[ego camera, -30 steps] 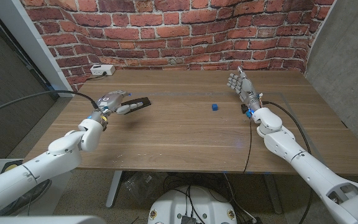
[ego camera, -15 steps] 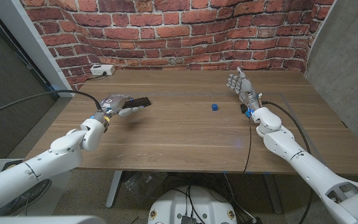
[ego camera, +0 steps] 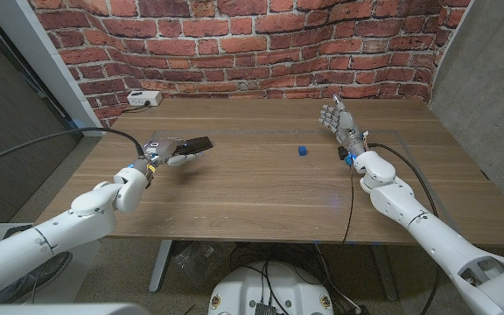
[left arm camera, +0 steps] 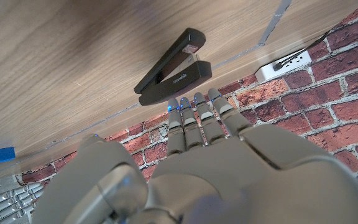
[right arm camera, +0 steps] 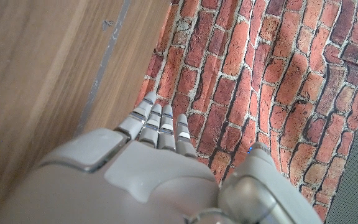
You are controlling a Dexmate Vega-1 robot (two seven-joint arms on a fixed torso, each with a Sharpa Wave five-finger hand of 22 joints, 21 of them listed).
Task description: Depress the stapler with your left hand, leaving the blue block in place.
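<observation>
My left arm reaches in from the near left corner of the wooden table (ego camera: 261, 188). Its left hand (ego camera: 162, 148) is at the stapler (ego camera: 194, 143), fingers extended and close together, holding nothing. From the head view I cannot tell for sure whether the fingers (left arm camera: 196, 119) touch the stapler; the left wrist view shows their tips just short of its side, toward the open end, with a sliver of table between.

My right arm comes in from the near right corner. Its right hand (ego camera: 337, 119) stands raised above the table's far right part, fingers pointing toward the wall and slightly spread, holding nothing.

The stapler is black and long, lying on the table's left part. In the wrist view its top arm is angled up off the base, so the mouth gapes open, and pale lettering, too small to read, runs along its side.

The blue block (ego camera: 302, 150) is a small cube sitting near the table's middle, well apart from the stapler and nearer the right hand.

The table has a warm brown grain. A red brick wall (ego camera: 234, 44) runs behind it, and a white power strip (ego camera: 144, 99) lies at the table's far left edge against the wall.
</observation>
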